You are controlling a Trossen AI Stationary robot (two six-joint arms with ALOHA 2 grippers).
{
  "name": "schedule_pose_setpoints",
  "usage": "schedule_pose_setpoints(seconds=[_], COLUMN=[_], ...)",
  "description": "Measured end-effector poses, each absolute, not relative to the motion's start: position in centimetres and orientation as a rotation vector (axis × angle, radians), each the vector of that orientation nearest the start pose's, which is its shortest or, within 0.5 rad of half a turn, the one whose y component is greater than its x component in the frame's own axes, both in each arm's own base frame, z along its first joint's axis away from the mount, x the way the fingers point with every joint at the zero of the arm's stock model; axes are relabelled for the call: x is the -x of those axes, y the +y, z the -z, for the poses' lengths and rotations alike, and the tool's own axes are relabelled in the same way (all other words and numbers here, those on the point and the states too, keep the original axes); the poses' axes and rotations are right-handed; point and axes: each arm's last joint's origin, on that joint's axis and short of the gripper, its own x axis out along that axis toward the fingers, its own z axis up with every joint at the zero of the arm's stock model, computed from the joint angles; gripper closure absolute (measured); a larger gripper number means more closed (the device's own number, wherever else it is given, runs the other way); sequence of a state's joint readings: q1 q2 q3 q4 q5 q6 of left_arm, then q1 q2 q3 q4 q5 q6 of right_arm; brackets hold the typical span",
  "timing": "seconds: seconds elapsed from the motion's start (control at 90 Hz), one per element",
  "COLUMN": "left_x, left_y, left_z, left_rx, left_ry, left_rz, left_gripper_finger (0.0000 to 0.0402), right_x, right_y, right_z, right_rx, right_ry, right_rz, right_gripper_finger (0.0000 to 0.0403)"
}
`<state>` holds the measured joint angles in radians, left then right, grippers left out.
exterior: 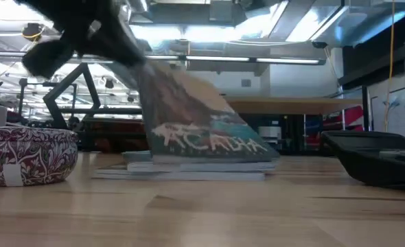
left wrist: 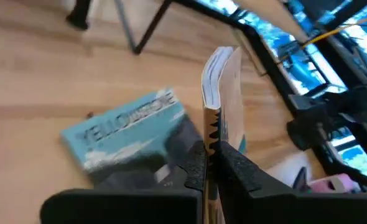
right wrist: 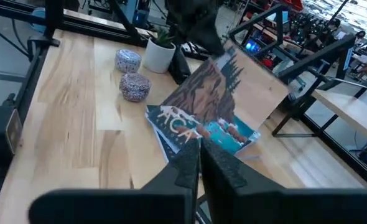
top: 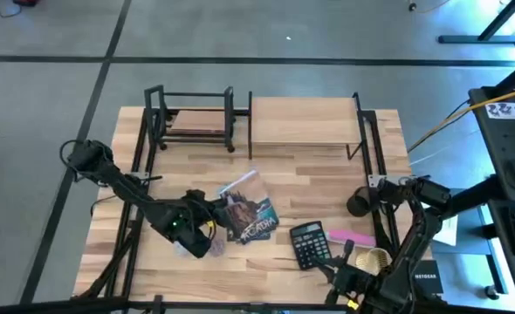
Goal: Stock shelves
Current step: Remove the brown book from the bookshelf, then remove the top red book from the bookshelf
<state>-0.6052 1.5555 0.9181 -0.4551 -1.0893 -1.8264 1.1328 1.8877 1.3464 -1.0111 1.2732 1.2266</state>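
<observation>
My left gripper (top: 212, 220) is shut on a book titled ACADIA (top: 253, 220) at the table's middle. The book stands tilted over a small stack of flat books (exterior: 189, 168), among them a blue YELLOWSTONE book (left wrist: 127, 134). At the table's far side stand the black bar rack (top: 192, 118) and the light-wood shelf (top: 305, 122). My right gripper (right wrist: 199, 163) waits shut at the near right, pointing toward the books and touching nothing. My left gripper pinches the ACADIA book between its two fingers, one on each cover, at the raised edge (left wrist: 212, 134). The fingers come from the table's left, slanting down. The book stands tilted, its lower edge (exterior: 209, 156) resting on the flat stack.
A black calculator (top: 310, 244), a pink item (top: 349, 237) and a gold object (top: 373, 260) lie at the near right. A dark cylinder (top: 358, 205) stands by the right arm. Two patterned tins (right wrist: 132, 78) and a potted plant (right wrist: 158, 53) stand left of the books.
</observation>
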Motion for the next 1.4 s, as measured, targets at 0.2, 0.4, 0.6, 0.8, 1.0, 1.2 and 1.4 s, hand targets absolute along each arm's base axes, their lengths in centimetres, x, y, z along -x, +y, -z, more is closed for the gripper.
schedule_pose_setpoints(seconds=[0.2,0.4,0.6,0.8,1.0,1.2,1.4], left_x=[-24.6,-24.4,-24.6,-24.7,-26.3,-28.9,-28.9], left_y=[-14.0,-13.4,-12.8,-13.0,-13.9,-12.2,-7.2], left_z=[-18.9,-18.9,-19.0,-20.8,-28.5,-38.6,-42.0], left_rx=[0.901,0.848,0.833,0.693,0.392,0.045,-0.192], left_ry=[0.211,0.128,0.042,-0.026,-0.016,0.104,0.294], left_rz=[-0.840,-0.889,-0.922,-0.905,-0.859,-0.777,-0.867], left_gripper_finger=[0.0374,0.0337,0.0316,0.0306,0.0313,0.0335,0.0341], right_x=[-17.2,-17.2,-17.2,-17.2,-17.2,-17.7,-17.7], right_y=[30.0,30.1,30.2,30.2,30.1,29.9,29.9], right_z=[-20.3,-20.3,-20.3,-20.3,-20.3,-20.4,-20.4], right_rx=[0.249,0.235,0.233,0.232,0.243,0.245,0.233], right_ry=[0.357,0.355,0.355,0.363,0.355,0.342,0.345], right_rz=[0.378,0.375,0.375,0.373,0.377,0.394,0.391], right_gripper_finger=[0.0402,0.0402,0.0402,0.0402,0.0402,0.0402,0.0402])
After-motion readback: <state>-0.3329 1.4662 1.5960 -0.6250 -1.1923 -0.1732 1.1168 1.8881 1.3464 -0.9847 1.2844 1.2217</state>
